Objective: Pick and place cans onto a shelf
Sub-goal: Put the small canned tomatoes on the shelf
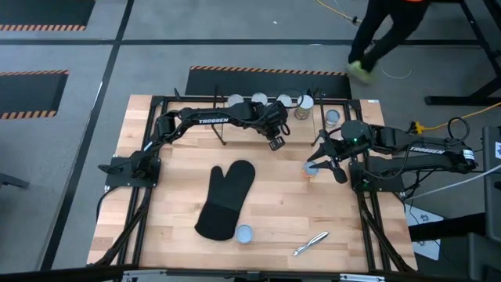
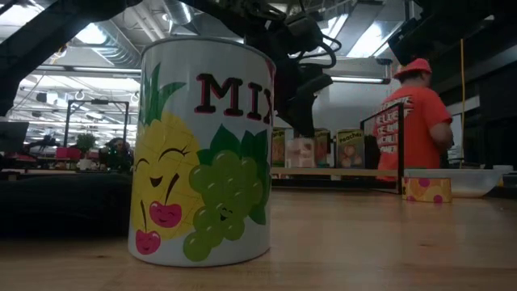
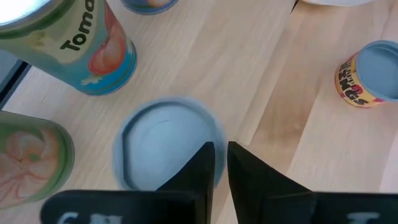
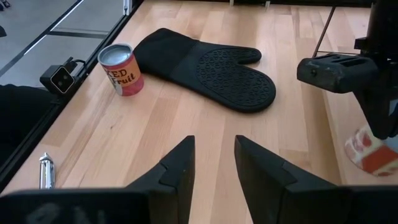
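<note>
Your cans split two ways. A row of them [image 1: 258, 99] stands on the shelf [image 1: 270, 95] at 12 o'clock on the table, packed side by side. That reads as deliberate, to leave room for the rest. Three more stand loose on the table: one [image 1: 333, 117] at about 2 o'clock just off the shelf's end, one [image 1: 311, 167] at 3 o'clock, and a mixed-fruit can [image 1: 244, 233] at 6 o'clock.

The left gripper [image 3: 221, 165] hangs at the shelf's front, over a pale-blue can top [image 3: 165, 149]. Its pincer is narrow, almost closed, with the can's rim between the fingers. I can't tell whether that can stands on a board or on the table. The right gripper [image 4: 214, 158] sits beside the 3 o'clock can with its pincer spread and empty, probably lined up for your next pick.

A black oven mitt [image 1: 227, 200] lies just beside the 6 o'clock can. A silvery pen-like item [image 1: 311, 243] lies at 5 o'clock.
</note>
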`<action>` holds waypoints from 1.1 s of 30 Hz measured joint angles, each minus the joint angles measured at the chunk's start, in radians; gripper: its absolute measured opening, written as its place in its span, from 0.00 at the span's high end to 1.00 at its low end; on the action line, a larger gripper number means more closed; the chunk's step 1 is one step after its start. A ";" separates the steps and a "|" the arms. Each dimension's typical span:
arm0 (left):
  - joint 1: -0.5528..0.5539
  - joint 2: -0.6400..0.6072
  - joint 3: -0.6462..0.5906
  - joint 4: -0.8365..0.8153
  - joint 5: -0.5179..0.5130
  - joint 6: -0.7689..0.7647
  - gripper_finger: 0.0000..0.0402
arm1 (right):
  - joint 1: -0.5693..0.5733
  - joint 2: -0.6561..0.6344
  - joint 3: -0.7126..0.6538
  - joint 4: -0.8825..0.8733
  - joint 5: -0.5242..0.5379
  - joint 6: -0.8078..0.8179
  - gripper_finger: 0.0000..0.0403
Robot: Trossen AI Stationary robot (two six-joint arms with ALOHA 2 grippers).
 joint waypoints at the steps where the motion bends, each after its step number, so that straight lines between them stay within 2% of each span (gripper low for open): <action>1: 0.000 0.000 0.000 0.001 0.000 0.000 0.90 | 0.000 0.000 0.000 0.000 0.000 0.000 0.71; 8: 0.000 0.000 0.000 0.015 -0.005 0.002 0.90 | 0.000 0.000 0.000 0.000 0.000 0.000 0.71; 13: 0.000 0.000 0.021 0.015 -0.007 0.071 0.90 | 0.000 0.000 0.000 0.000 0.000 0.000 0.71; 18: -0.009 -0.001 0.118 -0.061 -0.009 0.145 0.90 | 0.000 0.000 0.000 0.000 0.000 0.000 0.71; 27: -0.056 -0.002 0.408 -0.368 -0.056 0.261 0.90 | 0.000 0.004 0.000 0.062 0.000 0.000 0.71; 33: -0.094 -0.152 0.306 -0.424 -0.064 0.262 0.90 | 0.000 0.028 -0.001 0.147 0.003 0.005 0.71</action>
